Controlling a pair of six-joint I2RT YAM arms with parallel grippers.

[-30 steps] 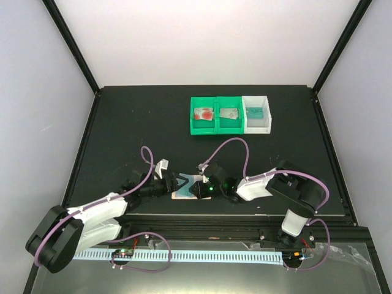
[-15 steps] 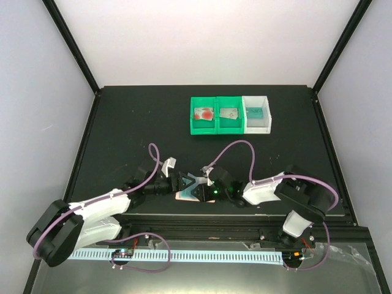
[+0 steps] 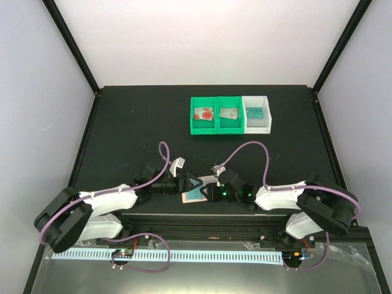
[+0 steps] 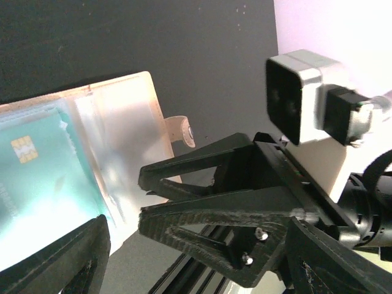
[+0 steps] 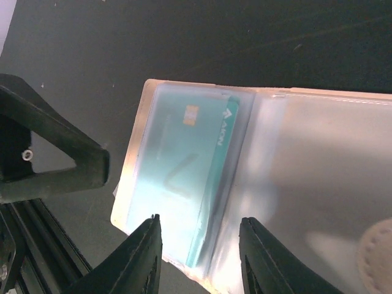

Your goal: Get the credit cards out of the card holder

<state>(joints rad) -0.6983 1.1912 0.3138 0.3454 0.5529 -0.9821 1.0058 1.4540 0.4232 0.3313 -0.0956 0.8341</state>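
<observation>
The card holder (image 3: pixel 195 196) lies open near the table's front edge, peach with clear pockets. A teal credit card (image 5: pixel 184 159) sits in its left pocket and also shows in the left wrist view (image 4: pixel 37 177). The holder's side tab (image 4: pixel 181 129) points away. My right gripper (image 5: pixel 199 223) is open and low over the holder's edge, one finger on each side of the teal card's end. My left gripper (image 4: pixel 196 229) is open beside the holder, facing the right gripper's fingers (image 4: pixel 202 205). In the top view the two grippers (image 3: pixel 188 184) (image 3: pixel 206 191) meet over the holder.
Two green bins (image 3: pixel 214 124) and a white bin (image 3: pixel 256 127) stand at the back. They hold a red-blotch card (image 3: pixel 204 114), a silver-grey card (image 3: pixel 229 113) and a teal card (image 3: pixel 258 112). The table's front rail (image 3: pixel 202 215) runs just in front of the holder.
Both grippers and the holder have shifted right and slightly toward the front edge. The left arm has stretched out further; the right arm's elbow has swung right.
</observation>
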